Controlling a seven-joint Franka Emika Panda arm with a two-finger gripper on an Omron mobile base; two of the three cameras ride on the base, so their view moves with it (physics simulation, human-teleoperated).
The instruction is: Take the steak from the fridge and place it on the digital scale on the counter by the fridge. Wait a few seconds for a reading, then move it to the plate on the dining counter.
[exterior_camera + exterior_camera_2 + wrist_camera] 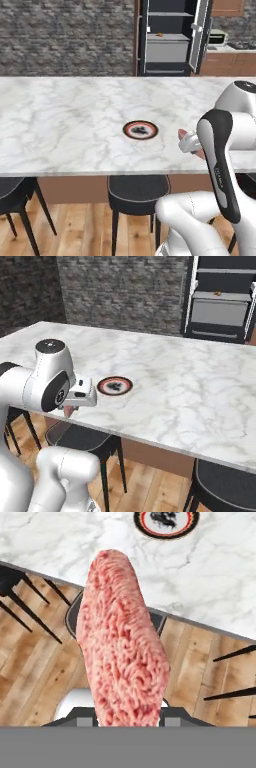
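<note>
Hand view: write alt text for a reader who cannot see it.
A pink, grainy steak held in the hand rises up the middle of the picture, over a wooden floor and a dark stool. Beyond it lies the edge of the white marble dining counter, with the red-rimmed plate at the top.

place: kitchen | cues: marble dining counter (60,115), stools (136,192), open fridge (170,37)

Plate (114,386) on the dining counter (190,386) — steak (68,410) still in the hand
</note>
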